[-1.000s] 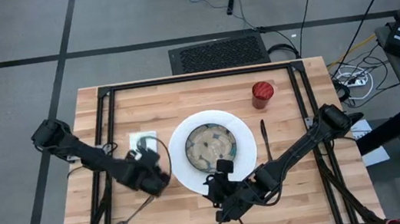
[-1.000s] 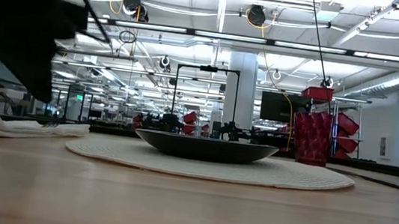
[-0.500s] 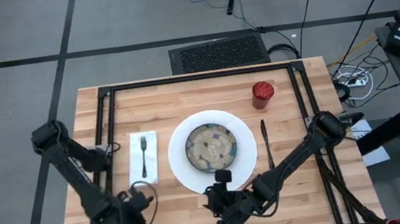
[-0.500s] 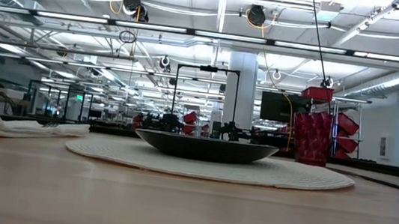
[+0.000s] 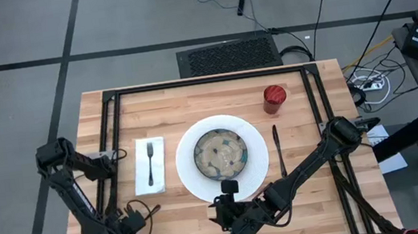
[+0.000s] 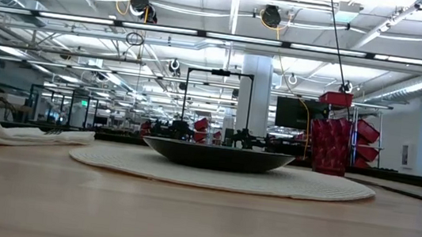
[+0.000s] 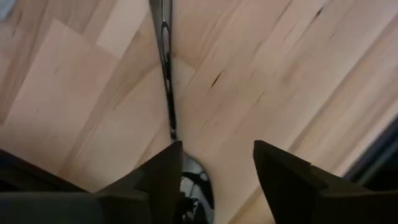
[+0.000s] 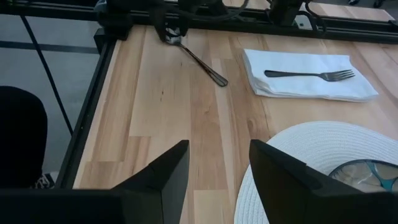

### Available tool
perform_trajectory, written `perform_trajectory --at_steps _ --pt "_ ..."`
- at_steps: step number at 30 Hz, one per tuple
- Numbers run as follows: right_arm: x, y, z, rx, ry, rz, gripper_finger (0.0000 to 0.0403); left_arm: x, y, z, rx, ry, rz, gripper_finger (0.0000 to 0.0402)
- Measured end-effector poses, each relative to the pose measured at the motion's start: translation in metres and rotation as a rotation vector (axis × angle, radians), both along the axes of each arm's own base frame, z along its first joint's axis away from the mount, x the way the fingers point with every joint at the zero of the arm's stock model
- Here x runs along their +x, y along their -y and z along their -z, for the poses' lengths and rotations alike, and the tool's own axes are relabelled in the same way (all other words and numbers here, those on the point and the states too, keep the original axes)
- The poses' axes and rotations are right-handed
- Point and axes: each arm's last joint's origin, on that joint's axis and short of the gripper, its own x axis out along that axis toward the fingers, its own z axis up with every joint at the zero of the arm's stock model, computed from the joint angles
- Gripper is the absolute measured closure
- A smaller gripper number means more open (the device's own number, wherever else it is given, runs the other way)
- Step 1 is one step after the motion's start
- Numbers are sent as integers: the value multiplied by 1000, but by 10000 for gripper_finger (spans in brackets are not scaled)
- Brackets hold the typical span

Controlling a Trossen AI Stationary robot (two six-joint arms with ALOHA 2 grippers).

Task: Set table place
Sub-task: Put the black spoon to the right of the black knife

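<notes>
Spoon point(image 7: 165, 68) lies just ahead of your left gripper point(image 7: 214, 174), fingers apart and empty, so straddle its handle squarely before you close; right gripper point(image 8: 217, 180) waits open.

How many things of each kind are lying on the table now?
Cutlery: 3 (fork, knife, spoon)
Dishes: 1 (bowl)
Placemat: 1
Cup: 1
Napkin: 1
Total: 7

The pale wooden table point(image 5: 184, 108), edged by a black frame, carries a white placemat point(image 5: 254, 145) at its middle, with a knife point(image 5: 276, 145) just right of it. A white napkin point(image 5: 151, 165) lies left of the placemat, a red cup point(image 5: 274, 99) stands toward the far right, and a spoon point(image 8: 200, 61) lies near the front left corner.
</notes>
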Motion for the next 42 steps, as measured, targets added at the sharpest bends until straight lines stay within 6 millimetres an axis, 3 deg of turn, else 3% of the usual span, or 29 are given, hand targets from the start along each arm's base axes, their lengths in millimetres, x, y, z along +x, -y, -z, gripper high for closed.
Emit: perform_trajectory --at_steps 9,18,23,32,42 --pt "0 0 0 0 0 1 248 -8 9 33 145 -61 39 203" --pt "1 0 -1 5 12 0 248 2 10 42 129 -84 3 208" --pt "2 0 -2 7 25 -3 248 9 10 41 98 -88 7 251" --pt "2 0 -2 7 24 -2 248 16 9 42 73 -77 18 389" --pt "2 0 -2 -16 22 -16 248 25 6 40 113 -23 33 400"
